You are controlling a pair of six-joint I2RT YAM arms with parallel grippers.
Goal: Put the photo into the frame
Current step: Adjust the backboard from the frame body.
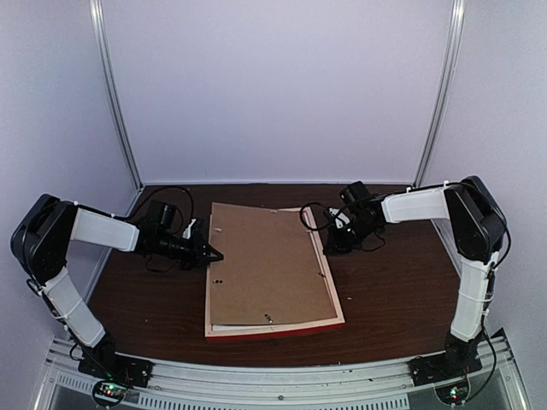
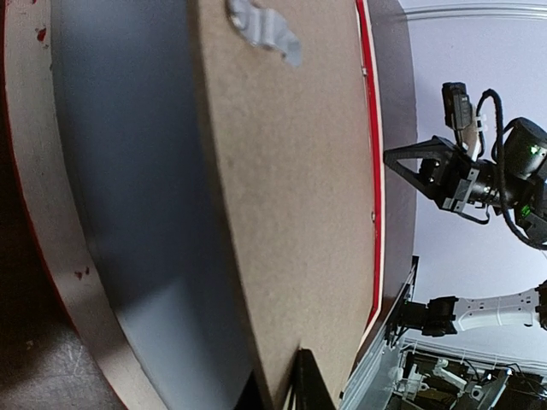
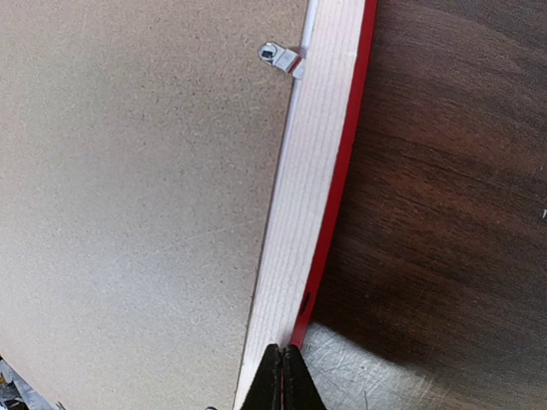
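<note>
Frame [image 3: 299, 213]: pale bare wood back, glossy red edge. Backing board [image 1: 265, 265]: speckled tan. Table [image 1: 402, 290]: dark brown woodgrain.

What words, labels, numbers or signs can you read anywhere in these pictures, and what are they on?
None can be read in any view.
The backing board is plain brown, the frame shows only bare wood and a red edge, and the metal clip carries no legible stamp.
</note>
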